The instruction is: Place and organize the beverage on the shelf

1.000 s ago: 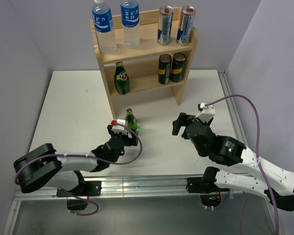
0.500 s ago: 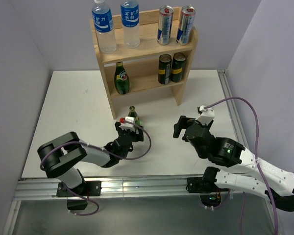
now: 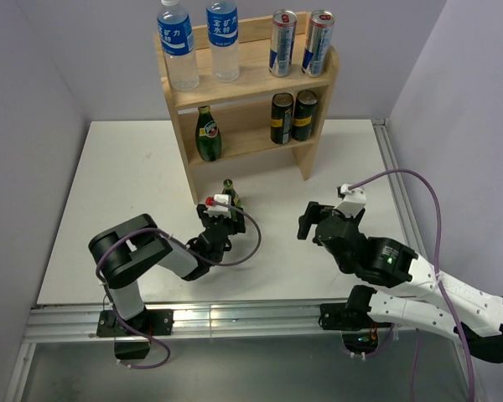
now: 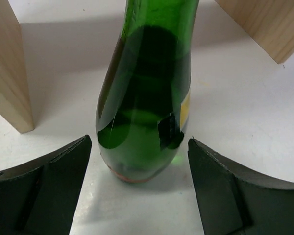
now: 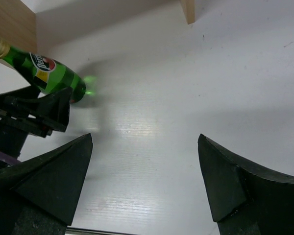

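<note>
**Grasp pending at the shelf.** A green bottle [image 4: 147,98] stood upright on the tabletop [image 3: 126,167], just in front of the shelf [image 3: 253,77]. It sat between the fingers [image 4: 54,169] of the left claw [image 3: 225,214], which were spread to either side of its base with a gap showing on both sides. The right claw [image 5: 144,166], also spread and holding nothing, hovered over bare tabletop well to the side.

On the shelf's lower tier a twin [image 3: 206,134] stood at the left, with two dark cans [image 3: 282,117] at the right. Water bottles [image 3: 177,46] and tall cans [image 3: 282,42] lined the top board.

The step in hand appeared to be the grasp. Done well, it would call for closing evenly on the wide lower body, centred so the round glass did not squirt sideways and low enough that the tall bottle did not tip. The likely slot was the gap between the twin and the dark cans. It looked narrow, so a level lift and a straight entry under the top board would matter.
</note>
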`<state>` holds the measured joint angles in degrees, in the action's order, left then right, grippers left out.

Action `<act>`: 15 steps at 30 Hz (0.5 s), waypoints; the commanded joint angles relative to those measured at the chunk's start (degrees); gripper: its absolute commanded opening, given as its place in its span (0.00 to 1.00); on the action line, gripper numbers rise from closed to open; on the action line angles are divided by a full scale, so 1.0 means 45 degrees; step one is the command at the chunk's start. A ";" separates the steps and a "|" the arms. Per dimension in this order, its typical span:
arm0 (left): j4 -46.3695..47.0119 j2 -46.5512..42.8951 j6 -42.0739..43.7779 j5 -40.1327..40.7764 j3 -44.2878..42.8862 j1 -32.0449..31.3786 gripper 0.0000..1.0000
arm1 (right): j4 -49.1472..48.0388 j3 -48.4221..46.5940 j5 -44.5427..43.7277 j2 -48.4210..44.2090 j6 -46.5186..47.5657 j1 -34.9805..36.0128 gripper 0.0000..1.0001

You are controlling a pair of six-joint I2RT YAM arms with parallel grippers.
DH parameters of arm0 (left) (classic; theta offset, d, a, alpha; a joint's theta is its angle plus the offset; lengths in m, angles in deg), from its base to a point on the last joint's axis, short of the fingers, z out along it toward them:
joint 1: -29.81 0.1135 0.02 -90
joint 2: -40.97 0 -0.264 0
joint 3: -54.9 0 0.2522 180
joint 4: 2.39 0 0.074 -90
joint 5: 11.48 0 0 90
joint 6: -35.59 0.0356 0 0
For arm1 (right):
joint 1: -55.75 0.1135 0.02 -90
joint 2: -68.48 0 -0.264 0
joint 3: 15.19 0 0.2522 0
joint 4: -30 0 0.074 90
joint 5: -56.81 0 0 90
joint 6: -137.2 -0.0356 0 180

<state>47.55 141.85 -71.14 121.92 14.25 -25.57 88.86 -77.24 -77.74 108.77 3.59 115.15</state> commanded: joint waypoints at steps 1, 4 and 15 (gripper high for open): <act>0.1526 0.0433 0.0338 0.0064 -0.0585 0.0196 0.86 | 0.0016 0.0262 -0.0197 -0.0184 -0.0268 0.0082 0.95; 0.1703 0.0804 0.0397 -0.0073 -0.0878 0.0332 0.86 | 0.0036 0.0360 -0.0119 -0.0165 -0.0308 0.0082 0.95; 0.1781 0.2054 0.0378 -0.0230 -0.1991 0.0626 0.70 | 0.0055 0.0615 -0.0196 -0.0204 -0.0405 0.0082 0.95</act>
<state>52.12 149.63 -69.06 121.89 7.30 -23.14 89.19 -74.55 -77.26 108.40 3.04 115.15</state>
